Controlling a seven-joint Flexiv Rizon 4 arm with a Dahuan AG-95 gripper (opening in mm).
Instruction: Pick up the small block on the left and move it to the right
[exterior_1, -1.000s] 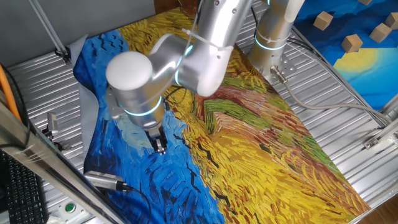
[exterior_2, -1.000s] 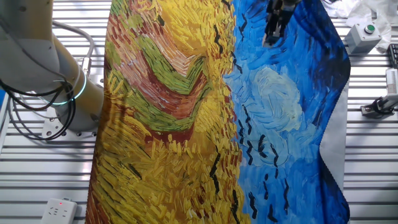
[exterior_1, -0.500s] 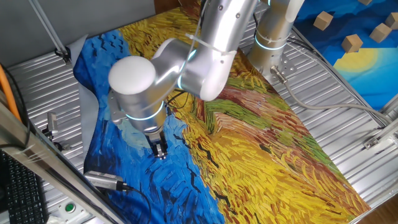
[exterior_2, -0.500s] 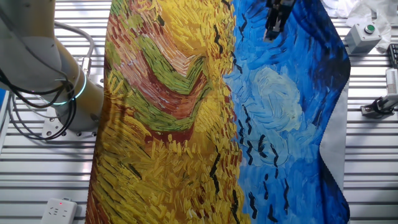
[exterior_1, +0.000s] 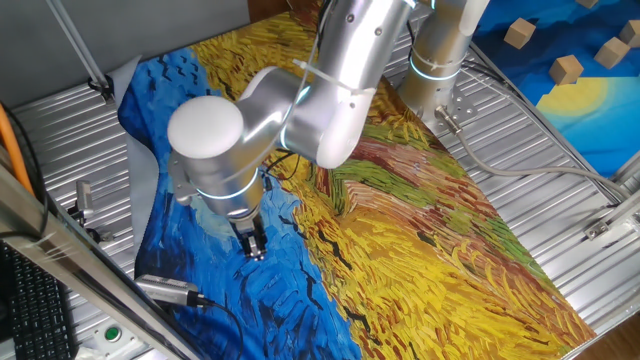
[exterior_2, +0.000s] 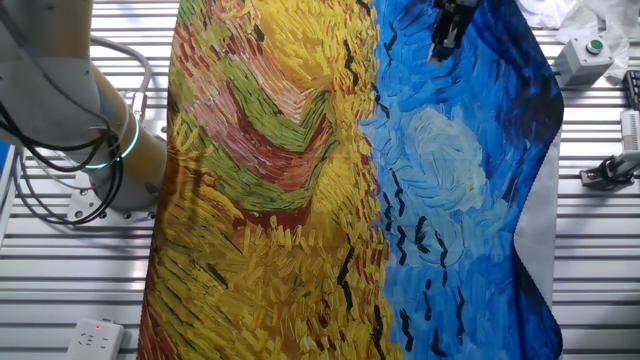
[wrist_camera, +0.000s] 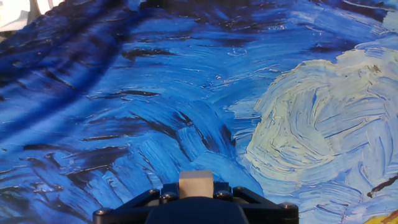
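The small block (wrist_camera: 196, 185), a pale-tan cube, sits clamped between my gripper's dark jaws at the bottom of the hand view. My gripper (exterior_1: 254, 246) is shut on it. It hangs just over the blue part of the painted cloth (exterior_1: 400, 220), at the cloth's near left corner. In the other fixed view the gripper (exterior_2: 442, 48) shows at the top edge over blue cloth (exterior_2: 450, 200). The block is a small light patch at the tip of the jaws there. A pale swirl of paint (wrist_camera: 323, 130) lies to the right of the jaws.
Five larger tan blocks (exterior_1: 519, 33) (exterior_1: 567, 69) (exterior_1: 612, 51) lie on another blue cloth at the far right. The arm's base (exterior_1: 438, 60) stands behind the painted cloth. A metal cylinder (exterior_1: 166, 290) lies near the gripper. A green-button box (exterior_2: 584, 57) and a clamp (exterior_2: 609, 170) sit beside the cloth.
The arm has shifted slightly, and the gripper tip has moved a little toward the near left with the block still in it. The cloth has not moved.
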